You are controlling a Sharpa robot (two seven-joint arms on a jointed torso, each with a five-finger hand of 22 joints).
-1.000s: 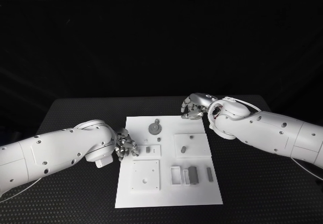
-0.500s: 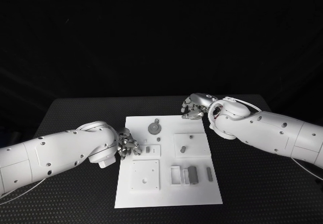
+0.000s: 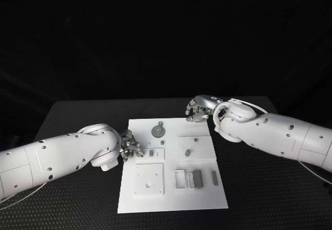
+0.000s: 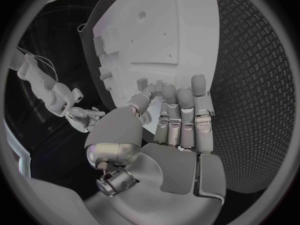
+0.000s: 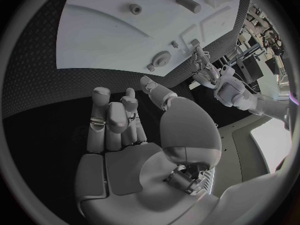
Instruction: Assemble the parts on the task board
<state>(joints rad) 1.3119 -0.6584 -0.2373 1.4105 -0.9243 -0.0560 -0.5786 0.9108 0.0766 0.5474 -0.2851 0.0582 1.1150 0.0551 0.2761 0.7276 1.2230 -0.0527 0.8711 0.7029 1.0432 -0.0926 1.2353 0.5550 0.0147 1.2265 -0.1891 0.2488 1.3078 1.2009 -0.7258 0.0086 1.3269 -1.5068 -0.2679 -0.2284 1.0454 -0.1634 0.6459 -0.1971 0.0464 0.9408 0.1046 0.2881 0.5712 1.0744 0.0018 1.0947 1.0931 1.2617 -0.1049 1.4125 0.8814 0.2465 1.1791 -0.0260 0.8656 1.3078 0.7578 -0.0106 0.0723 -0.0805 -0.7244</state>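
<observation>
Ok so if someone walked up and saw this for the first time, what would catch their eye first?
Probably the white task board lying bright in the middle of the black table, with small grey parts scattered over it. Next, the two white arms reaching in from either side: the left hand sits at the board's left edge, and the right hand hangs near its far right corner, the left one holding a small grey block and the right one empty.
</observation>
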